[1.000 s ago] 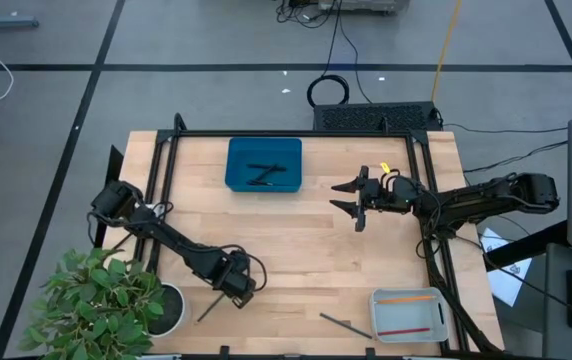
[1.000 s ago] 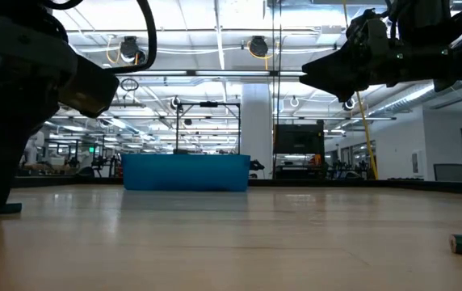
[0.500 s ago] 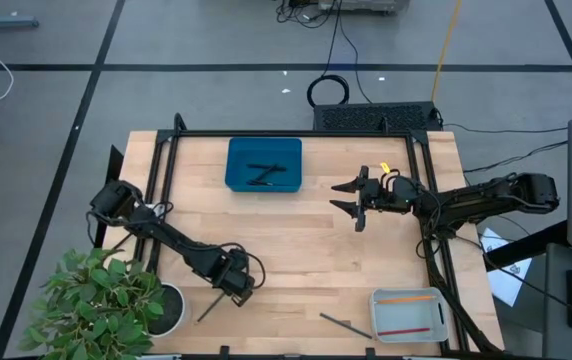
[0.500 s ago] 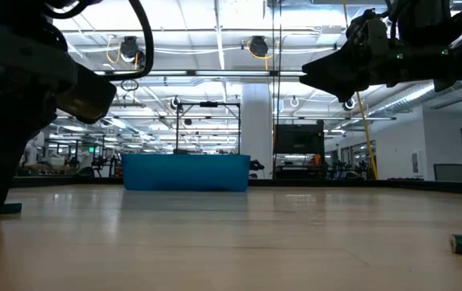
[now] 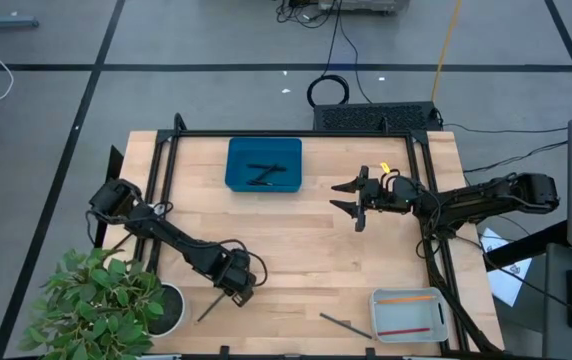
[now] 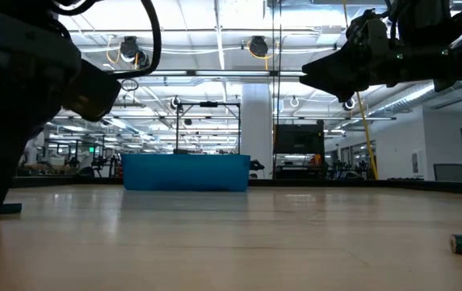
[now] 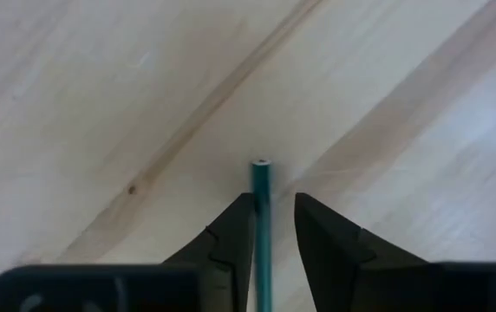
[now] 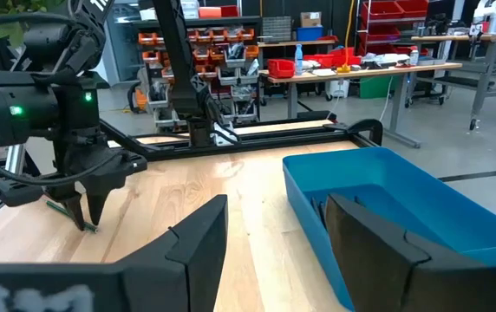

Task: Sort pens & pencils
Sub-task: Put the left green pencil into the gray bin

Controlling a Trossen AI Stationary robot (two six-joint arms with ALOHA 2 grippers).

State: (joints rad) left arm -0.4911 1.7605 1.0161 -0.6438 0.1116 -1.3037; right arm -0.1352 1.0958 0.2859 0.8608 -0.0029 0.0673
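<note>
The left gripper is down on the wooden table near its front edge, fingers slightly parted around a dark green pencil without clearly clamping it. The right gripper hangs half open and empty above the table's right half. Three pens lie in the blue tray at the back; orange and red pencils sit in the grey tray, another dark stick just beside it, its kind unclear.
</note>
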